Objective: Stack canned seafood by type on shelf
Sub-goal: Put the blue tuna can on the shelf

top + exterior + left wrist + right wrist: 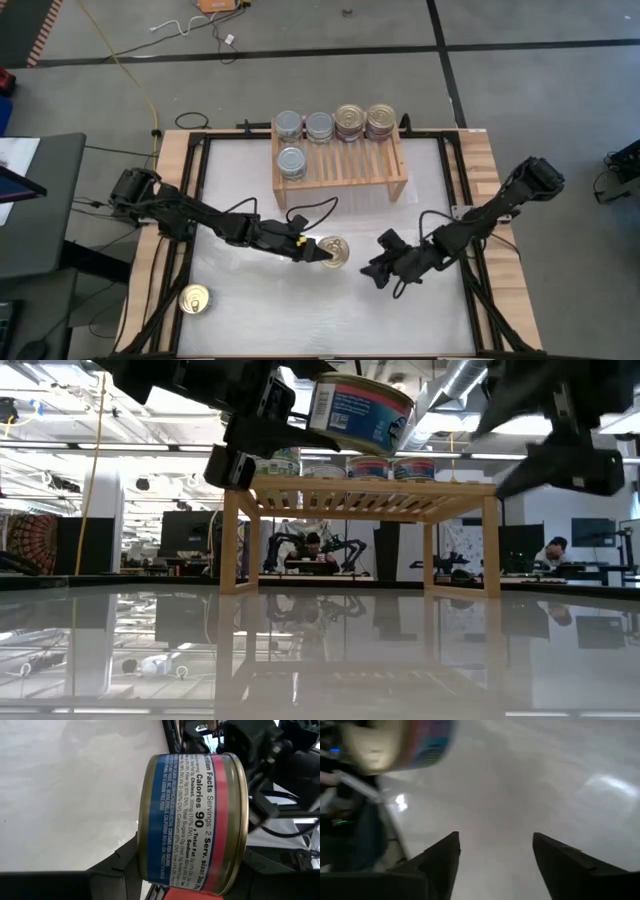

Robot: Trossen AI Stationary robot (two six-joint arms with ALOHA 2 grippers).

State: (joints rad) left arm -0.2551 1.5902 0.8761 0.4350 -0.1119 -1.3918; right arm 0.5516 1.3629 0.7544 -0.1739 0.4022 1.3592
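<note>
Light-wood shelf: a small slatted rack (340, 158) stands at the far middle of the white table (250, 310), its legs on the tabletop.
Tins on the shelf: along the back edge stand two stacks with plain silver tops (303, 126) on the left and two stacks with gold-rimmed tops (365, 120) on the right; one more silver-topped tin (291, 162) sits in front of the left-most stack.
Left gripper: it (322, 252) reaches in from the table's left side to the middle of the table, in front of the shelf, and is clamped on a gold-lidded tin (335, 250).
Held tin: in the low view it (360, 414) is lifted clear of the tabletop, slightly tilted, with a blue and red label; the left wrist view shows the same label (192, 820) with nutrition print, the tin held nearly upright between the dark fingers.
Right gripper: it (375, 270) hovers just beside the held tin, on its right, apart from it; in the right wrist view its two dark fingers (437, 860) stand wide with only bare table between them.
Loose tin: one gold pull-tab tin (195, 299) lies alone near the table's front left corner, well apart from both grippers.
Room behind: the low view shows desks and a seated person (314, 550) beyond the shelf.
</note>
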